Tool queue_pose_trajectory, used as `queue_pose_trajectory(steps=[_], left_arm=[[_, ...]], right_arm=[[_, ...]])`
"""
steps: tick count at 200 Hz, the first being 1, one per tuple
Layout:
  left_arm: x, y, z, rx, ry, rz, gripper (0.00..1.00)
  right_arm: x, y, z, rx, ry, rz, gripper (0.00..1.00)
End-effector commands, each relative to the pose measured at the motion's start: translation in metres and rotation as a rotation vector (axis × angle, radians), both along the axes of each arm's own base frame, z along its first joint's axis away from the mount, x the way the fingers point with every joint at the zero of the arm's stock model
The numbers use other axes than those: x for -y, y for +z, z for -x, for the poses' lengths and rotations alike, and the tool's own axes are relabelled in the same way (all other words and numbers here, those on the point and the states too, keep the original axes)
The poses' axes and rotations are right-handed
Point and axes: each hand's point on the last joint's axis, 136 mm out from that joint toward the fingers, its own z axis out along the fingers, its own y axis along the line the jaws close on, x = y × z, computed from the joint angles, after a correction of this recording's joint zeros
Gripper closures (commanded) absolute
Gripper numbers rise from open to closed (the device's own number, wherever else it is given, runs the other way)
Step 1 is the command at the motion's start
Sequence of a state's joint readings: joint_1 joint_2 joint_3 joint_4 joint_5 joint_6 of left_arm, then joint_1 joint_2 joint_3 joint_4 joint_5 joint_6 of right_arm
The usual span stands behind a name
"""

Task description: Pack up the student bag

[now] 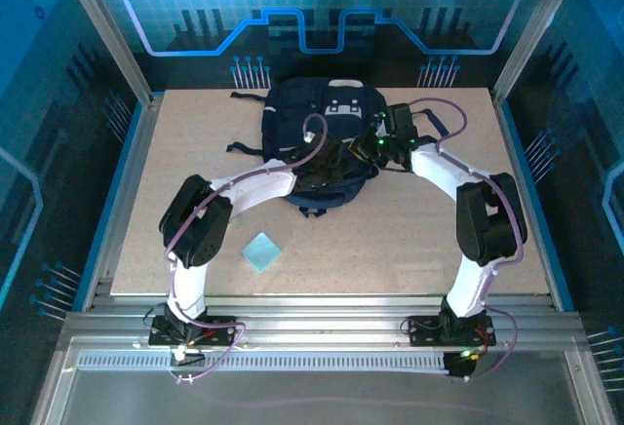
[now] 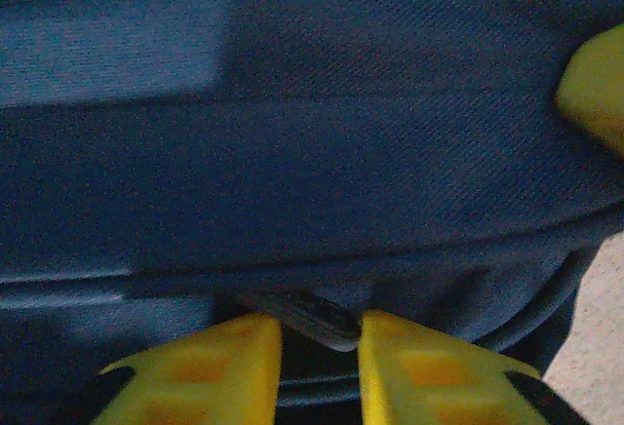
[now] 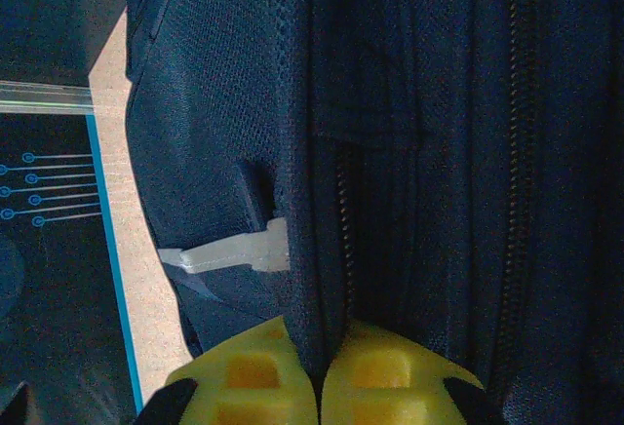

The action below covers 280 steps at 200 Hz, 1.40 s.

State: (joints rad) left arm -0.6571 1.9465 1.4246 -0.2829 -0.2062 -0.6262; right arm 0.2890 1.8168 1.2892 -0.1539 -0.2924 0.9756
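Right gripper (image 3: pixel 317 359) is pinching student bag (image 1: pixel 292 105) fabric near worktop (image 1: pixel 195 162) far edge; left gripper (image 2: pixel 320 335) is straddling zipper pull (image 2: pixel 304 316), grip unclear.

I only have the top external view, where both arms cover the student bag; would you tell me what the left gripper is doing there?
Observer: The left gripper has its jaws slightly apart, either side of a dark zipper pull on the student bag.
Operator: Thank you. And the right gripper?
Observer: The right gripper has its jaws shut on a fold of navy fabric beside a zipper track.
Operator: Is that near the bag's edge?
Observer: Yes, a pale plastic clip on the bag's side sits close by.
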Motion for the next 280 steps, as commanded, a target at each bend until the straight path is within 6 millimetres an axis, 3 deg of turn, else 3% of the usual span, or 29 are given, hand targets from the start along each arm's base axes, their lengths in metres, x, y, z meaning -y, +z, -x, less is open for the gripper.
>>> queue_pose_trajectory(steps=[1,22,40,96,124,157,189,252,267,280], left_arm=[[-0.054,-0.002,0.018,-0.042,0.048,-0.140,0.66],[-0.075,0.006,0.026,-0.029,0.072,-0.165,0.60],[-0.077,0.019,0.027,-0.004,0.075,-0.155,0.55],[-0.028,0.051,0.018,0.042,-0.024,0.055,0.36],[-0.012,0.043,0.010,0.050,-0.127,0.018,0.35],[-0.015,0.019,0.004,0.041,-0.245,-0.138,0.38],[-0.020,-0.002,0.000,-0.001,-0.300,-0.184,0.40],[-0.024,-0.007,-0.027,0.081,-0.332,-0.269,0.38],[-0.019,-0.010,-0.031,0.097,-0.354,-0.273,0.42],[-0.017,-0.014,-0.035,0.100,-0.365,-0.279,0.54]], right_arm=[[0.010,0.061,-0.013,0.177,-0.001,-0.041,1.00],[0.010,0.065,-0.014,0.188,0.002,-0.038,1.00],[0.009,0.066,-0.016,0.188,0.006,-0.042,1.00],[0.009,0.069,-0.016,0.192,0.005,-0.039,1.00],[0.006,0.068,-0.015,0.188,0.010,-0.045,1.00],[0.005,0.071,-0.014,0.193,0.014,-0.051,1.00],[0.006,0.073,-0.013,0.195,0.009,-0.050,1.00],[0.006,0.075,-0.010,0.196,0.015,-0.043,1.00],[0.006,0.075,-0.010,0.196,0.015,-0.043,1.00],[0.006,0.075,-0.010,0.192,0.014,-0.043,1.00]])
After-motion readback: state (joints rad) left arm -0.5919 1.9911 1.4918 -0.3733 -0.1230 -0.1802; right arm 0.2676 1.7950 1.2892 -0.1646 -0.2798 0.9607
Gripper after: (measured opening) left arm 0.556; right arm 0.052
